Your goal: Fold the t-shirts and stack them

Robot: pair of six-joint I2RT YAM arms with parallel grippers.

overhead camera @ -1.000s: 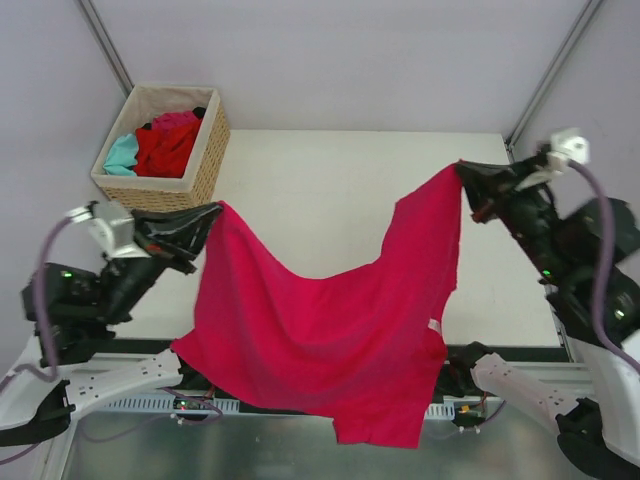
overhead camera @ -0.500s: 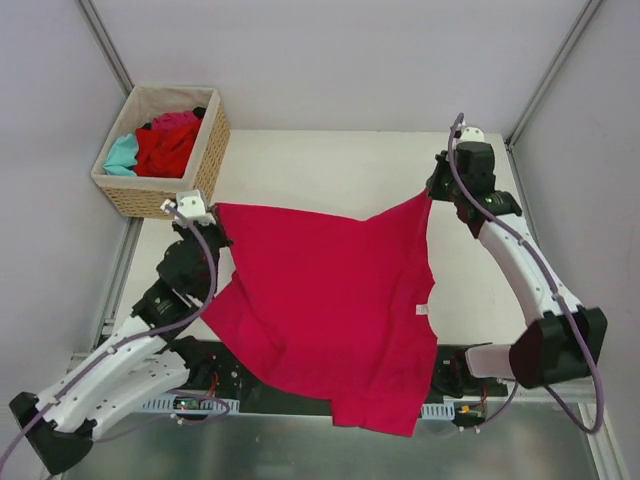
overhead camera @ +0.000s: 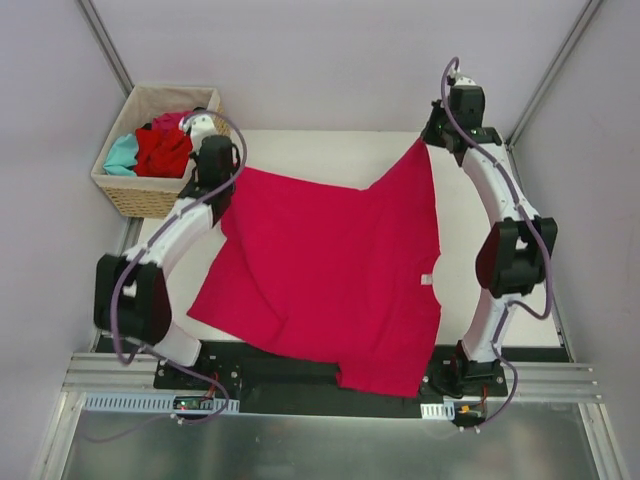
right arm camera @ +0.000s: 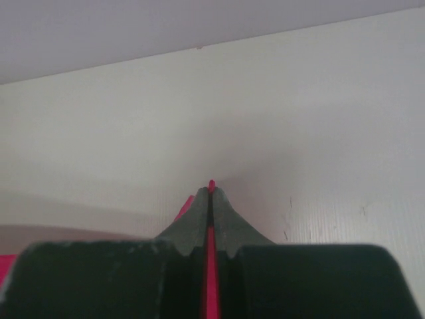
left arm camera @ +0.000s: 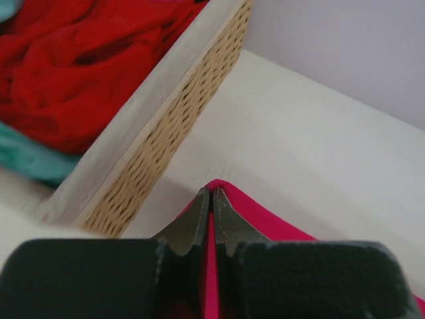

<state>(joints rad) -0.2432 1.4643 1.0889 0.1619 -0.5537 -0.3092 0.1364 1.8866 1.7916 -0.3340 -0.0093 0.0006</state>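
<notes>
Limp, light cloth: the magenta t-shirt [overhead camera: 320,270] will sag and drag, so I'd hold it by the corners and hems. It lies spread to the right of the wicker basket [overhead camera: 140,180], its near side spilling off the table [overhead camera: 330,150] edge. The long axis seems to run left-to-right — collar on the right. The left gripper [left arm camera: 211,206], just beside the basket, and the right gripper [right arm camera: 211,199], well away from it, each pinch a far corner.
</notes>
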